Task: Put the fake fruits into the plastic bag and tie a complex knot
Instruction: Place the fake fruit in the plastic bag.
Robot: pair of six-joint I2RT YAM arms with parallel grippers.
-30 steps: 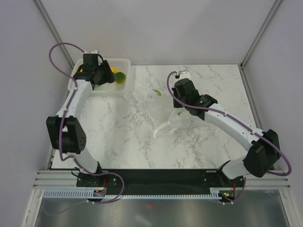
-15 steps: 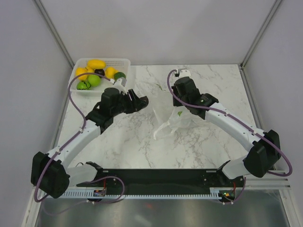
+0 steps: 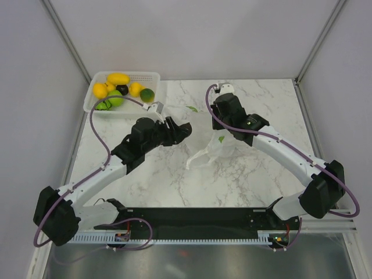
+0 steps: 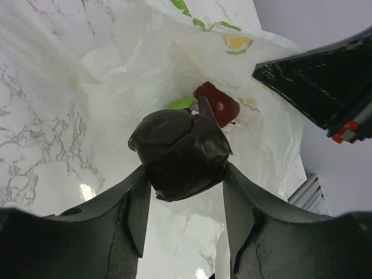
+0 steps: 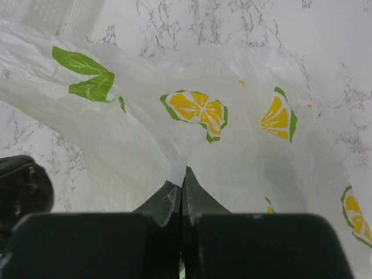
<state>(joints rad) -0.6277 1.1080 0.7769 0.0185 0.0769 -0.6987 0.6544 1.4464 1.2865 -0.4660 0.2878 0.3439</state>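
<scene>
My left gripper (image 4: pixel 186 174) is shut on a black fake fruit (image 4: pixel 180 148), held just above the open mouth of the plastic bag (image 4: pixel 128 75). Inside the bag lie a dark red fruit (image 4: pixel 220 104) and a green one (image 4: pixel 181 103). In the top view the left gripper (image 3: pixel 183 129) hovers just left of the bag (image 3: pixel 210 153). My right gripper (image 5: pixel 183 174) is shut on a pinch of the bag's printed film (image 5: pixel 244 145) and holds the rim up. More fruits, yellow (image 3: pixel 118 78) and green (image 3: pixel 115 99), sit in the basket.
The white perforated basket (image 3: pixel 152 75) stands at the table's far left corner. Grey walls close in the table on the left, back and right. The right arm's black wrist (image 4: pixel 325 81) hangs close over the bag's far side.
The left arm has swung from the basket across to the bag, carrying the black fruit. The right gripper has kept its hold on the bag, which shifted slightly.
</scene>
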